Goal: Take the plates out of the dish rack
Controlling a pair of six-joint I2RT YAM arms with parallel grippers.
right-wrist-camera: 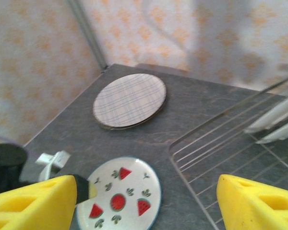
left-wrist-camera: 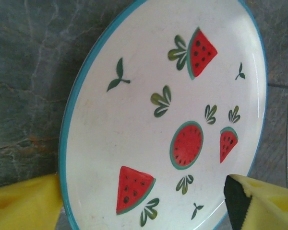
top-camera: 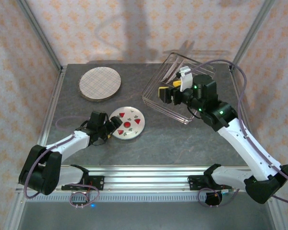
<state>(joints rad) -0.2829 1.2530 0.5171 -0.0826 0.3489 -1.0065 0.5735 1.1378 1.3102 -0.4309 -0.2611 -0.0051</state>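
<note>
A white plate with red watermelon shapes and a teal rim [top-camera: 128, 123] [left-wrist-camera: 163, 120] [right-wrist-camera: 119, 197] lies flat on the table. My left gripper [top-camera: 113, 128] [left-wrist-camera: 143, 194] stands open at the plate's near-left edge, with a yellow finger on either side of the rim. A plaid beige plate [top-camera: 100, 83] [right-wrist-camera: 129, 99] lies at the back left. The wire dish rack [top-camera: 169, 106] [right-wrist-camera: 216, 143] sits at the back right, with white plate edges [right-wrist-camera: 276, 120] standing in it. Over the rack's left part hangs my right gripper [top-camera: 167, 93] [right-wrist-camera: 149, 191], open and with nothing in it.
Patterned walls and metal frame posts [top-camera: 41, 36] enclose the dark stone table [top-camera: 182, 143]. The arms' mounting rail [top-camera: 149, 175] runs along the near edge. A loose cable [top-camera: 62, 122] lies left of my left arm.
</note>
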